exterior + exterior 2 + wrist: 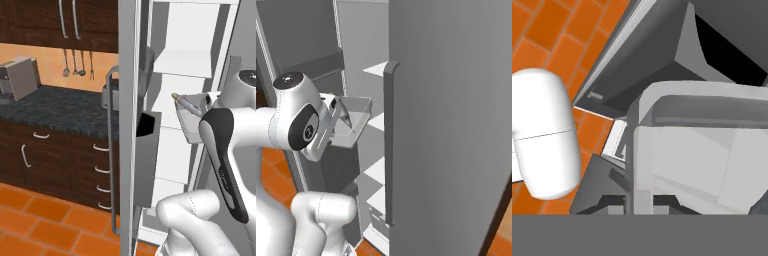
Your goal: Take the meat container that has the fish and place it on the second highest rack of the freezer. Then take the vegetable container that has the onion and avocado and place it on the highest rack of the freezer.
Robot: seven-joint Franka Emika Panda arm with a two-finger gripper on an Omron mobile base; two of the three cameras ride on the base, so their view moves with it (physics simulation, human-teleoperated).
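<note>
My gripper (337, 114) is shut on the rim of the clear meat container (356, 125), holding it in the air in front of the open freezer (200, 30). The thin silvery fish (186, 105) lies inside the container (192, 122), its head poking up at one corner. In the hand view the container's wall (677, 160) runs up from between my fingertips (636, 202). White shelves (377, 121) step down the freezer's interior; the container hangs just outside them, at about mid height. Which one is the second highest rack I cannot tell. The vegetable container with the onion and avocado is out of view.
The freezer's left door (129, 125) stands open with a dark bin (147, 127) and a long handle (111, 150). The right door (456, 125) looms close beside my arm. A dark counter (60, 107) with a grey appliance (17, 77) lies to the left, above an orange tile floor (45, 225).
</note>
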